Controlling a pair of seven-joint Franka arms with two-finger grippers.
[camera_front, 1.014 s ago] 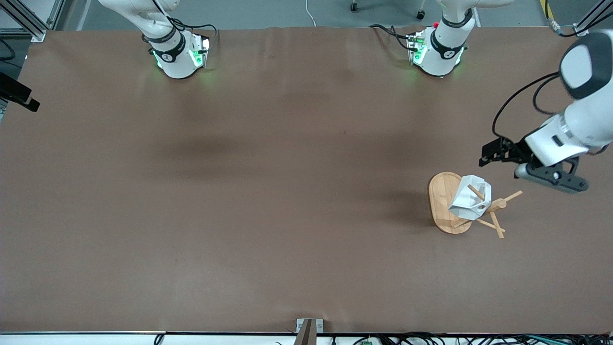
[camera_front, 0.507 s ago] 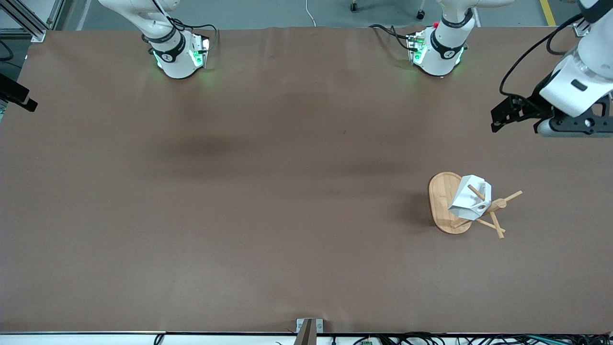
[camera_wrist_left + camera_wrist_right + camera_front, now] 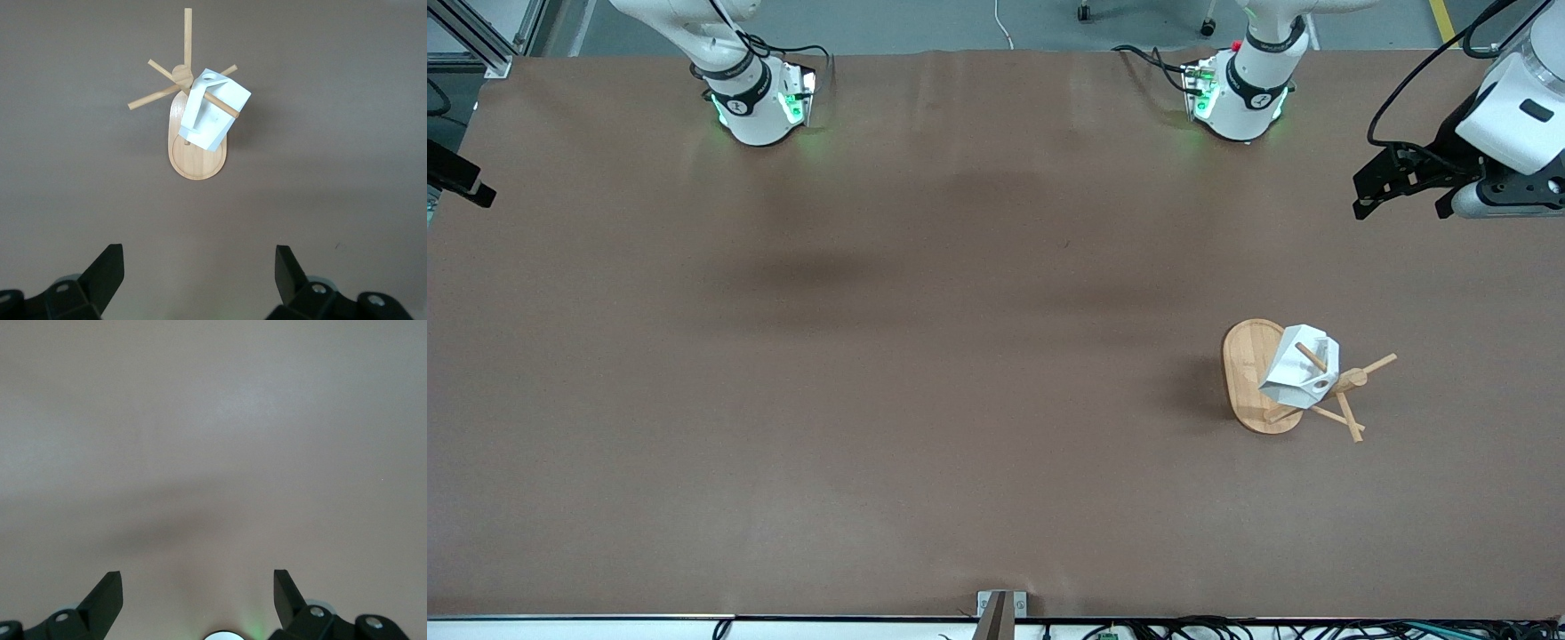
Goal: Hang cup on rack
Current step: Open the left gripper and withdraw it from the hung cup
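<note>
My left gripper (image 3: 198,280) hangs high over the table at the left arm's end, wrist bent so the camera looks straight down, fingers (image 3: 107,270) spread wide with nothing between them. My right gripper (image 3: 197,600) is up near its own base, fingers (image 3: 105,592) likewise spread and empty; the right arm waits.
</note>
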